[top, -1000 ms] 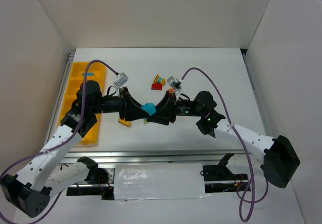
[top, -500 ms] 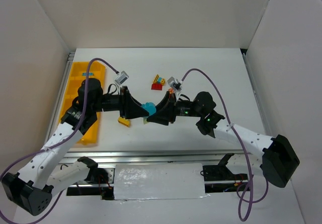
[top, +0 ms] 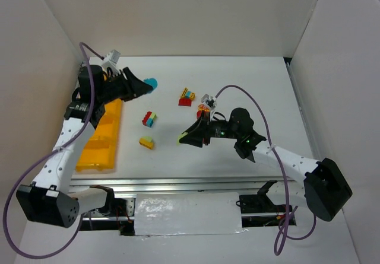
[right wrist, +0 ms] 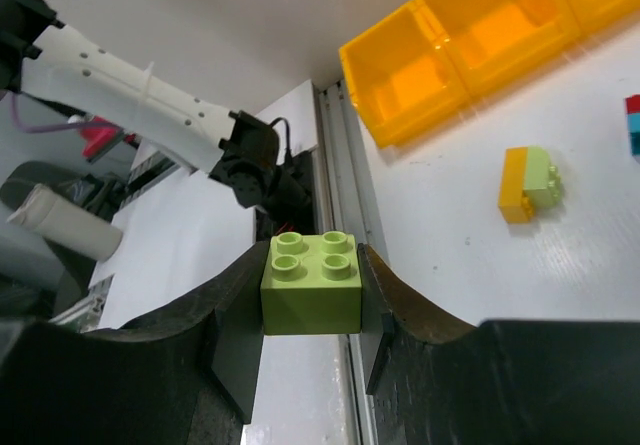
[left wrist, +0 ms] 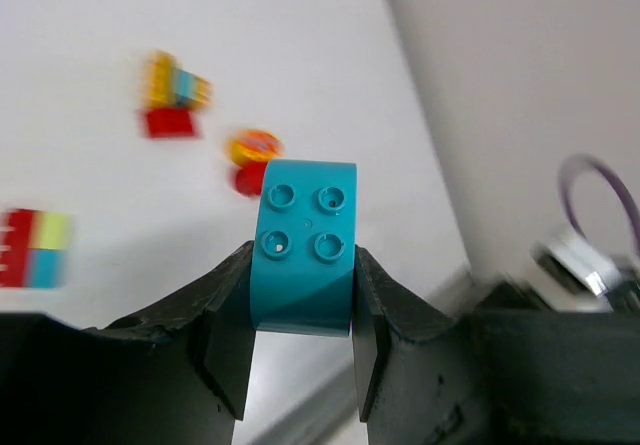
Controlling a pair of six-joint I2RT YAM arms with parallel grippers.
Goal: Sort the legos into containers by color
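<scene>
- The white table stands boxed in by plain white panels at the back and on both sides, with a metal rail along its near edge.
- A long yellow-orange tray lies along the table's left edge.
- The left gripper is clamped on a teal brick, held over the far-left part of the table, near the tray's far end.
- The right gripper pinches a pale green brick above the middle of the table.
- Four pieces lie loose on the white surface, clear of the tray: a red, yellow and teal clump, a yellow-and-green clump, a red-based clump and an orange-and-red clump.
</scene>
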